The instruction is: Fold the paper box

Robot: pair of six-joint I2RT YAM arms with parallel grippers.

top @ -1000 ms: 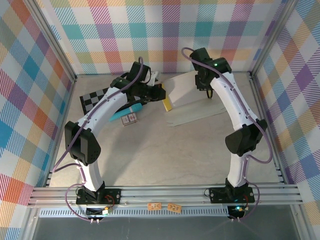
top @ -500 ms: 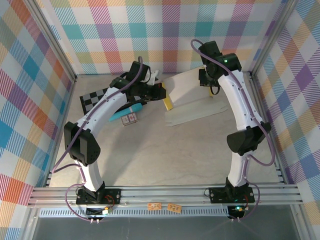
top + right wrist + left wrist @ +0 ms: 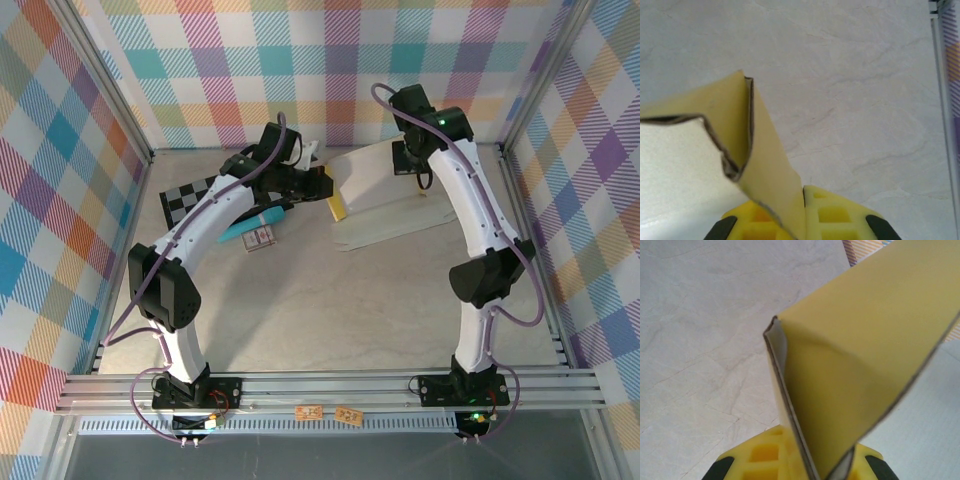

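Near table lies open; checkerboard, teal tube, paper box crowd the back.

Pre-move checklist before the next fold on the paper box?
1. Left claw shut on a paper box flap: ok.
2. Right claw shut on the box's far edge: ok.
3. Box folded into shape: not ok, mostly a flat sheet with raised edges.
4. Teal tube apart from the box: ok.
5. Checkered board apart from the box: ok.
6. How deep each claw bites the cardboard: cannot tell.

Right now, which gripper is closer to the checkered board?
Left. The left gripper pinches the paper box a little right of the checkered board; the right gripper pinches it farther right.
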